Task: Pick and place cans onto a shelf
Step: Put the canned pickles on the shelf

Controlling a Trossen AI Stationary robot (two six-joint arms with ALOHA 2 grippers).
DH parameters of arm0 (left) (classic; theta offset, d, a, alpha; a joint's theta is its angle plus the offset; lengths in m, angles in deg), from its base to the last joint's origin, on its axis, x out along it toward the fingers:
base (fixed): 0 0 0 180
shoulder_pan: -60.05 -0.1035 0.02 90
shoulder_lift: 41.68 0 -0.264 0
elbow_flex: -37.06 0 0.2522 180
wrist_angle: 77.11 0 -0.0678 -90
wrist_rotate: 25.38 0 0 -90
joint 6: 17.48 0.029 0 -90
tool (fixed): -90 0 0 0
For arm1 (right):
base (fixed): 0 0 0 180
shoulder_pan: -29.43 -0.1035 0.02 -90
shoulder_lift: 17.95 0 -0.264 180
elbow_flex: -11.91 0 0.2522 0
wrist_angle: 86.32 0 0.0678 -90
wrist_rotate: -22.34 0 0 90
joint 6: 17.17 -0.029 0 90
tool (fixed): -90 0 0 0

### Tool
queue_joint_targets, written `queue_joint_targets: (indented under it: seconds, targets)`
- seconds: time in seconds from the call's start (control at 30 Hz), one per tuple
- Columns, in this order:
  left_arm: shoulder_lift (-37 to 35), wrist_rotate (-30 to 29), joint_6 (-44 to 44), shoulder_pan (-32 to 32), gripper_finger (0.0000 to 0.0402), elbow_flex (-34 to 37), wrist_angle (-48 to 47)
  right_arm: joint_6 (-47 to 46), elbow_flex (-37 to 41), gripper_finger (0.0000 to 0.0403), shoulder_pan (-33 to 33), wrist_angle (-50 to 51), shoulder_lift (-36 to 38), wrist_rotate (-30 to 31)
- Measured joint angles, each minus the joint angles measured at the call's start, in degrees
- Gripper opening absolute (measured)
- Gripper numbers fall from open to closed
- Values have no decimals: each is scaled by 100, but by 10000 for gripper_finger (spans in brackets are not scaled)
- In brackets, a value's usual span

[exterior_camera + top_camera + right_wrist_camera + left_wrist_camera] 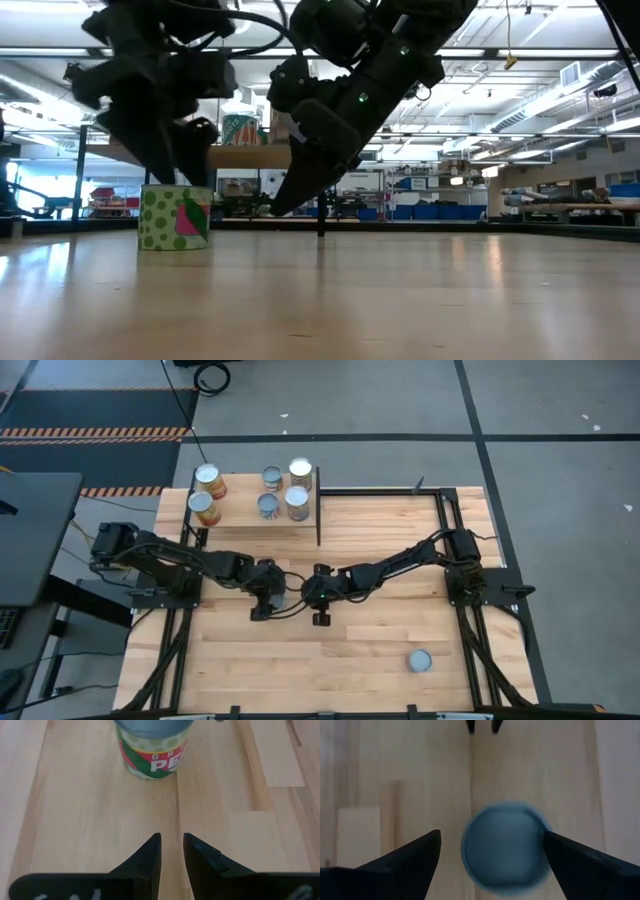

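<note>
Light-wood planks with visible grain form the tabletop (380, 650), which fills the centre of the high view. A small rectangular wooden shelf (240, 510) with a thin black upright edge sits at its upper left. Six cylindrical cans with shiny silver tops stand on it: two orange-labelled cans (210, 482) toward its left end, and four paler cans (299, 472) clustered on the right. A seventh can (419, 660), seen from above as a round blue-grey lid, stands alone at the lower right of the tabletop, well apart from both arms.

An eighth can (174, 217), with a pale green dotted label and a pink patch, stands upright on the tabletop at the left of the low view. The left gripper (490, 857) hangs directly over it, its two dark wedge-shaped fingers (405, 862) spread wide on either side of the round lid without touching.

The right gripper (172, 851) sits just beside it at the tabletop's centre, pointing at that same can, fingers nearly pressed together with a narrow gap, holding nothing.
</note>
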Motion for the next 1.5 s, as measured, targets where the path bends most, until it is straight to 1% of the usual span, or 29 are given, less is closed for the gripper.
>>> queue_joint_targets:
  seconds: [0.17, 0.23, 0.33, 0.4, 0.53, 0.7, 1.03, 1.13, 1.33, 1.5]
  targets:
    - [65, -1, 10, -4, 356, -346, -280, 4, 0, 89, 0, 152, 0, 2]
    - [65, 143, -25, 9, 356, -480, -468, -8, 0, 89, 0, 232, 0, 2]
    - [65, 383, -97, 17, 356, -614, -446, -66, 0, 89, 0, 306, 0, 2]
    - [166, 429, -215, -15, 356, -613, -473, -66, 0, 89, 0, 309, 0, 2]
    - [449, 350, -393, -22, 356, -606, -618, -106, 1, 89, 0, 316, 0, 2]
    - [633, 167, -287, 99, 356, -612, -552, -154, 2, 89, 0, 343, 0, 0]
    - [629, 183, -273, 175, 355, -602, -578, -258, 2, 89, 0, 463, 0, 0]
    - [548, 164, -208, 163, 351, -631, -718, -260, 2, 89, 0, 460, 0, 2]
    - [290, 168, -112, 76, 351, -696, -732, -407, 2, 89, 0, 499, 2, 1]
    - [288, 168, -30, -153, 350, -694, -1119, -409, 2, 89, 0, 508, 2, 0]
